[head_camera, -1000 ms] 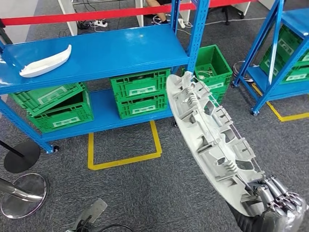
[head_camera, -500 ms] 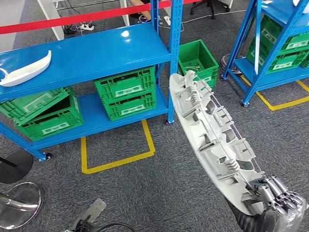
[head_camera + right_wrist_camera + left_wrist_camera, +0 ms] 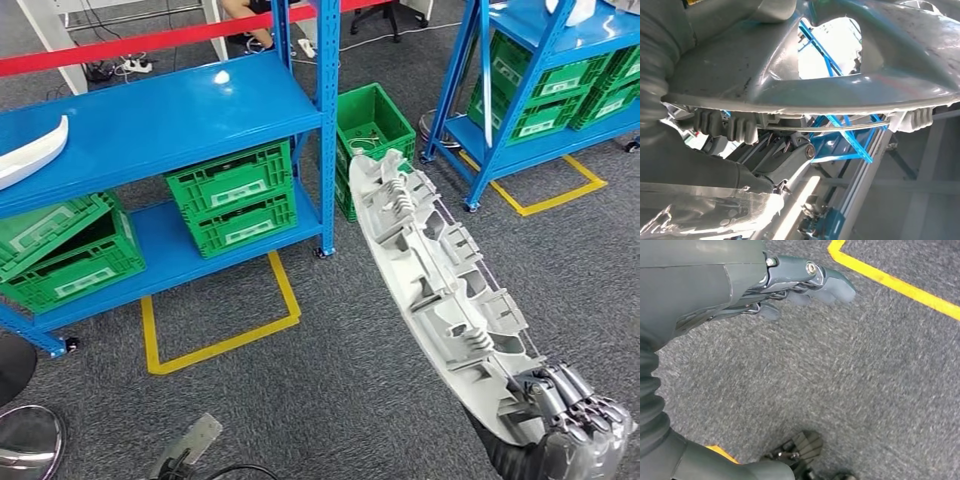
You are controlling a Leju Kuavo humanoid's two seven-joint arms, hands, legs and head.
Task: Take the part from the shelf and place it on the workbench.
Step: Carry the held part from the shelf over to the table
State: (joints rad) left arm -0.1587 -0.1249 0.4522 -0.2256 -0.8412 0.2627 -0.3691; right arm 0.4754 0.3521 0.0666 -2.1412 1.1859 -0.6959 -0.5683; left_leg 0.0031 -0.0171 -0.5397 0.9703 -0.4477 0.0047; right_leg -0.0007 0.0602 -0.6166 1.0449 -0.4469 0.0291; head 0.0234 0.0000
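At lower right, the right hand [image 3: 577,415] grips one end of the part [image 3: 438,290], a long grey ribbed moulding slanting up over carpet. Left hand [image 3: 806,282] hangs empty, fingers extended. Green crates [image 3: 230,195] sit on the blue shelf [image 3: 151,125]; contents indiscernible.

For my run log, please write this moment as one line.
phase: carrying | right hand: holds grey part at its near end | left hand: holds nothing, over carpet | workbench: cannot tell

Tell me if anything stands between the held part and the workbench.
The right hand grips the grey part at its near end, above carpet. No workbench is in sight, only blue shelves, so the path cannot be judged.
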